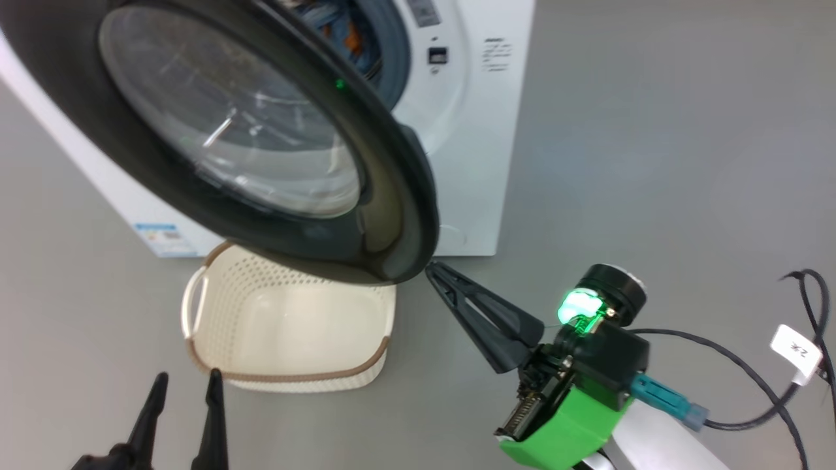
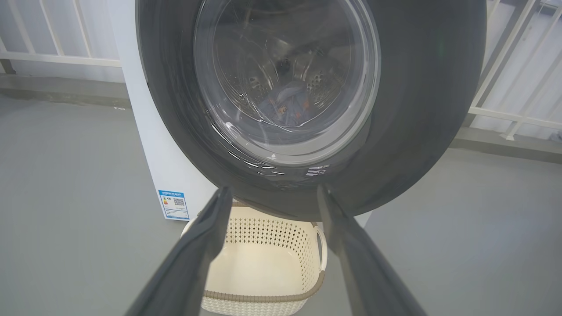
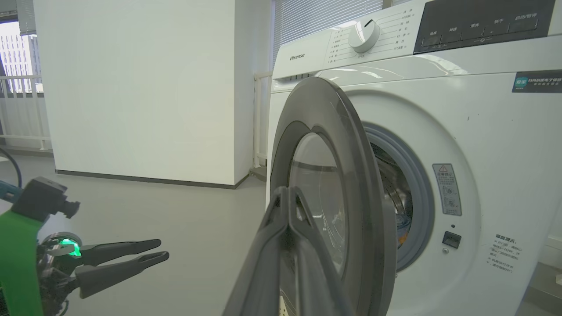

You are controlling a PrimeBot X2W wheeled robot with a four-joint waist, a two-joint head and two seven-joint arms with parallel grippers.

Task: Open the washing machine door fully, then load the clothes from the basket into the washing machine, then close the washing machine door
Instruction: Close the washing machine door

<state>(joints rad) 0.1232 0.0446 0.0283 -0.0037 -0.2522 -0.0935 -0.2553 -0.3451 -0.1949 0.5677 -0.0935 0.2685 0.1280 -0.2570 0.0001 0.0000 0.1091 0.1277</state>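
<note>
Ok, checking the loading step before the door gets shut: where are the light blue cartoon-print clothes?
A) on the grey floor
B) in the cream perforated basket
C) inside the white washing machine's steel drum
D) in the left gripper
C: the light blue clothes show in the steel drum through the door's glass; the cream basket is bare.

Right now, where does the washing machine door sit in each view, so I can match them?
Head view: the washing machine door fills the upper left, open, overlapping the basket.
Left wrist view: the door is top centre, glass face-on.
Right wrist view: the door is centre, nearly edge-on.
Shared landmark: the white front of the washing machine.
</note>
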